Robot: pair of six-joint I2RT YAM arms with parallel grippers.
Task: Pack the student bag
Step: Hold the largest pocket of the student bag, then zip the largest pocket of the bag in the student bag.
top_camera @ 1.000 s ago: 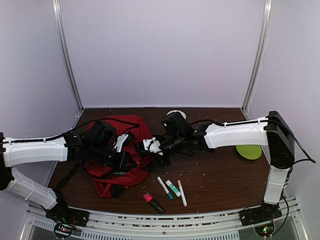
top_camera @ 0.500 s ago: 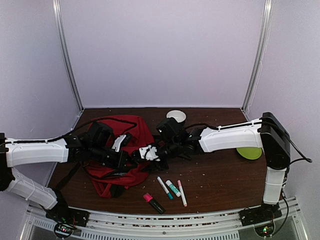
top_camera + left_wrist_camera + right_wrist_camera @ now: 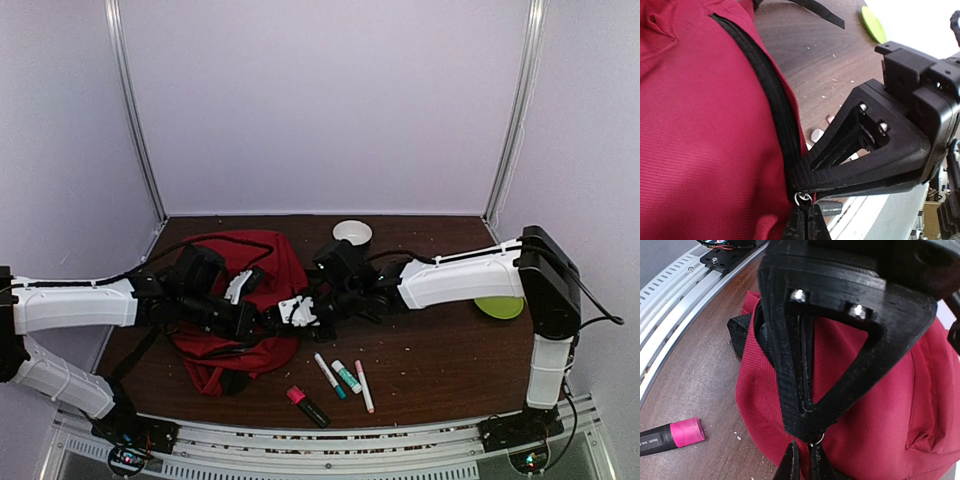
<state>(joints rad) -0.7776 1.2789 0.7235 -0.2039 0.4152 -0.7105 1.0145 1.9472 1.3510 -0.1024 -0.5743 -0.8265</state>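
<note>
One red backpack (image 3: 272,258), one white cup (image 3: 352,231), one green plate (image 3: 498,306), two slim markers (image 3: 346,376), one glue stick and one pink highlighter (image 3: 308,406).

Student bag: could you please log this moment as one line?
bag: red, on table | left gripper: shut on zip pull | right gripper: shut beside it, hold unclear | markers: loose on table

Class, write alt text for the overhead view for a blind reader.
The robot's left arm and right arm meet at the right edge of a red backpack on a dark table. Markers lie beside it; a white cup stands behind.
</note>
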